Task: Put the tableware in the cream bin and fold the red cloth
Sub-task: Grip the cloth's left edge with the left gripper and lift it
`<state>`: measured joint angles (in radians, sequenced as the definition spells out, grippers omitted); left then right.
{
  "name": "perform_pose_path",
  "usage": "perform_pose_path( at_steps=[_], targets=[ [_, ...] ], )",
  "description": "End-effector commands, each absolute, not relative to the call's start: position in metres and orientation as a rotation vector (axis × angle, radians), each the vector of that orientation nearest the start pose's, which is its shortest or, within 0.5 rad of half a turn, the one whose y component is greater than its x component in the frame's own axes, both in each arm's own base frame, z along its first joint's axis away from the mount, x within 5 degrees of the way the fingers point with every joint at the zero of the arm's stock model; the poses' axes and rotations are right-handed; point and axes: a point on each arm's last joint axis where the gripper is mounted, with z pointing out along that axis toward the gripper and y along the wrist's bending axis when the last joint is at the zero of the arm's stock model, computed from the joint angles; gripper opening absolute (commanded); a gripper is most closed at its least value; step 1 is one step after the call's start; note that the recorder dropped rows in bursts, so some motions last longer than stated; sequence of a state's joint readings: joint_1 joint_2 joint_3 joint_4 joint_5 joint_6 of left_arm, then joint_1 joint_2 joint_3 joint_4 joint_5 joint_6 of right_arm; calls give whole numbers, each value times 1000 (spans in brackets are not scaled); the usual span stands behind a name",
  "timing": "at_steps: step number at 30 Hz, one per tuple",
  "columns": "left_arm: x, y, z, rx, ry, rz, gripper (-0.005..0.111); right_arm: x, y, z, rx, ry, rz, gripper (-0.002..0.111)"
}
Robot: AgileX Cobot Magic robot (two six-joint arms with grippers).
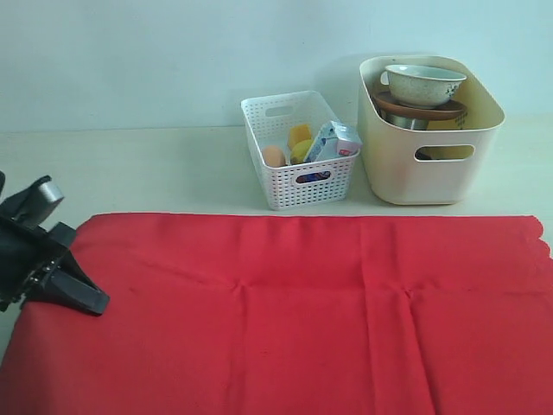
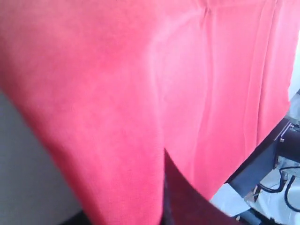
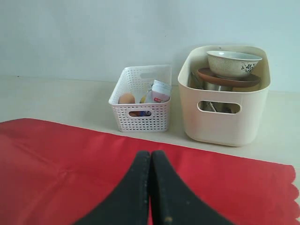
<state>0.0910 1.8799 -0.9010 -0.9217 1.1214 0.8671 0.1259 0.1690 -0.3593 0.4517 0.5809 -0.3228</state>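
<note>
Clamping the red cloth (image 1: 285, 311) at its left edge, left gripper (image 1: 82, 301); right gripper (image 3: 150, 153) clenched empty above it.

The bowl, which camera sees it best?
The right wrist view: the bowl looks biggest there, pattern clear, sitting on the plate in the bin. The exterior view shows it smaller. The left wrist view shows mostly red cloth, no bowl.
</note>
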Motion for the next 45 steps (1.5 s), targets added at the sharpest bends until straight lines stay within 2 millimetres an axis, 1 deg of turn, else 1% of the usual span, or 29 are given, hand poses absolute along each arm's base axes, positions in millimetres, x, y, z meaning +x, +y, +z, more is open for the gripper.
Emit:
perform_pose_path(
  at_steps=[1, 7, 9, 11, 14, 17, 20, 25, 30, 34, 39, 42, 45],
  targets=[
    [285, -16, 166, 183, 2828, -1259, 0, 45, 28, 276, -224, 1807, 352, 0],
    [274, 20, 190, 33, 2823, -1135, 0, 45, 28, 276, -224, 1807, 352, 0],
    [274, 27, 198, -51, 2775, -1115, 0, 45, 28, 276, -224, 1807, 352, 0],
    [274, 26, 205, -65, 2733, -1129, 0, 45, 28, 276, -224, 1807, 352, 0],
    [274, 25, 219, -41, 2692, -1149, 0, 45, 28, 276, -223, 1807, 354, 0],
    [278, 23, 231, -53, 2623, -1173, 0, 45, 28, 276, -223, 1807, 354, 0],
    [281, 19, 239, -21, 2600, -1165, 0, 45, 28, 276, -223, 1807, 354, 0],
    [285, -1, 246, 95, 2602, -1171, 0, 45, 28, 276, -223, 1807, 354, 0],
    [288, -31, 253, 249, 2598, -1194, 0, 45, 28, 277, -220, 1805, 358, 0],
    [287, -54, 256, 382, 2590, -1211, 0, 45, 28, 276, -221, 1805, 355, 0],
    [281, -84, 257, 521, 2584, -1242, 0, 44, 30, 276, -133, 1831, 469, 0],
    [276, -97, 257, 588, 2585, -1256, 0, 48, 33, 277, -226, 1847, 439, 0],
    [273, -108, 257, 636, 2583, -1258, 0, 58, 37, 278, -275, 1950, 450, 0]
  ],
)
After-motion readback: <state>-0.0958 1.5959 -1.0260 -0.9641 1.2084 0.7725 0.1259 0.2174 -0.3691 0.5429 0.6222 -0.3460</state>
